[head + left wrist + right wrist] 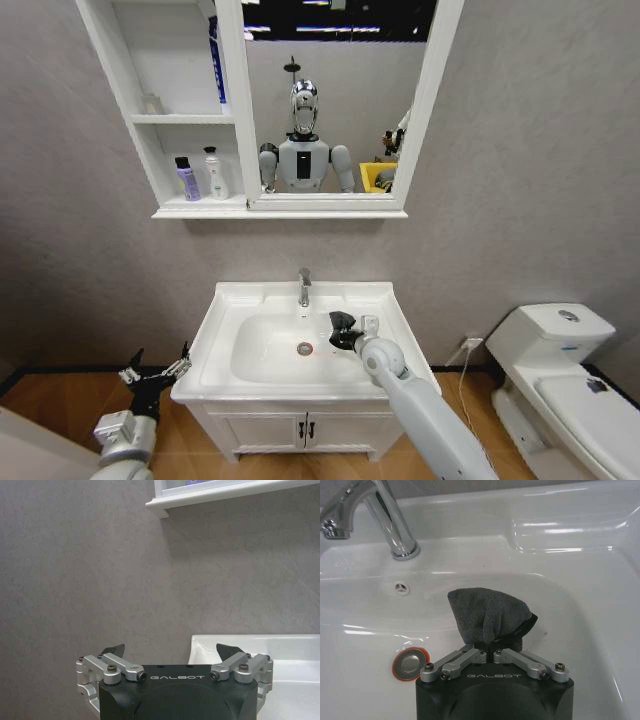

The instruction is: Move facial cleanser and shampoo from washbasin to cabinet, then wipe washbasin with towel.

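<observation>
Waiting low beside the washbasin's [225,330] outer left edge, the left gripper [157,371] is holding its fingers wide apart around nothing, which reads as an arm keeping clear of the wiping. Up the wall from the washbasin, two bottles [200,174] are standing in the cabinet's [165,110] lowest compartment (so the moving part of the task looks finished). Behind the bowl, the chrome tap [303,287] is rising at the washbasin's back rim, with the drain [305,348] lying just in front of it. Right of the drain, the right gripper [343,331] is clamping its fingers together on the dark towel [487,614], bunching it forward of the fingertips. That bunch is pressing against the bowl's inner slope, so cloth rather than metal is likely meeting the ceramic.
</observation>
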Controlling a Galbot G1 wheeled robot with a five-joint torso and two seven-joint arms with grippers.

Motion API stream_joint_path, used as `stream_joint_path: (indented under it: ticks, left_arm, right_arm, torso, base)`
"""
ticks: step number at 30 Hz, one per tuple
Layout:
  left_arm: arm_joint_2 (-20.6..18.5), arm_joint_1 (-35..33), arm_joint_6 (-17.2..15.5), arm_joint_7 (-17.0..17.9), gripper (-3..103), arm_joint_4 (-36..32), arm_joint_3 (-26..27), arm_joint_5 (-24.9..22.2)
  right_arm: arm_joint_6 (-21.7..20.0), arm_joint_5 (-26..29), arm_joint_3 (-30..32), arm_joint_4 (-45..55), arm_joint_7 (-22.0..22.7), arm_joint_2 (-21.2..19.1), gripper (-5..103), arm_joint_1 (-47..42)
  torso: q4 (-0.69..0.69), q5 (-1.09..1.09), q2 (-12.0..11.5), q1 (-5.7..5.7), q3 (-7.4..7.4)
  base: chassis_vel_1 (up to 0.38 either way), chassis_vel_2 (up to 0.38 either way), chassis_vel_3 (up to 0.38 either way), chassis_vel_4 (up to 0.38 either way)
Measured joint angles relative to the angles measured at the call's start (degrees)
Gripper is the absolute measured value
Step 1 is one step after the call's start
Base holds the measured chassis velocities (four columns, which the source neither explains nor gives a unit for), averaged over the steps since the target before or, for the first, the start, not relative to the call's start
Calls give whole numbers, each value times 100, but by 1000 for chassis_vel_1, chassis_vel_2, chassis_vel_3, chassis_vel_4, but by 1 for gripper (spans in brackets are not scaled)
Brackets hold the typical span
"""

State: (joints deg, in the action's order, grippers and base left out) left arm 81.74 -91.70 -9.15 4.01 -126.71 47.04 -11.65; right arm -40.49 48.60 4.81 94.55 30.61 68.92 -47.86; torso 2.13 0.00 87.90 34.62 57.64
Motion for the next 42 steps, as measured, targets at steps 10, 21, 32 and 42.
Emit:
stream_joint_path:
  ticks: [10, 21, 32, 42]
  left_arm:
    - [0, 0, 0, 0, 100, 0, 0, 0]
    - [0, 0, 0, 0, 100, 0, 0, 0]
    - [0, 0, 0, 0, 100, 0, 0, 0]
    - [0, 0, 0, 0, 100, 0, 0, 0]
  right_arm:
    - [56, -152, 55, -577, -308, 157, 2, 157]
    - [51, -366, 224, -677, -416, 98, 2, 37]
    - [188, -539, 235, -768, -673, 157, 2, -3]
    - [312, -742, 116, -1170, -1007, 347, 2, 220]
  torso:
    - [1, 0, 0, 0, 0]
    - [1, 1, -1, 0, 0]
    - [-1, 0, -1, 0, 1]
    - [1, 0, -1, 1, 1]
  base:
    - [0, 0, 0, 0]
    - [0, 0, 0, 0]
    - [0, 0, 0, 0]
    - [0, 0, 0, 0]
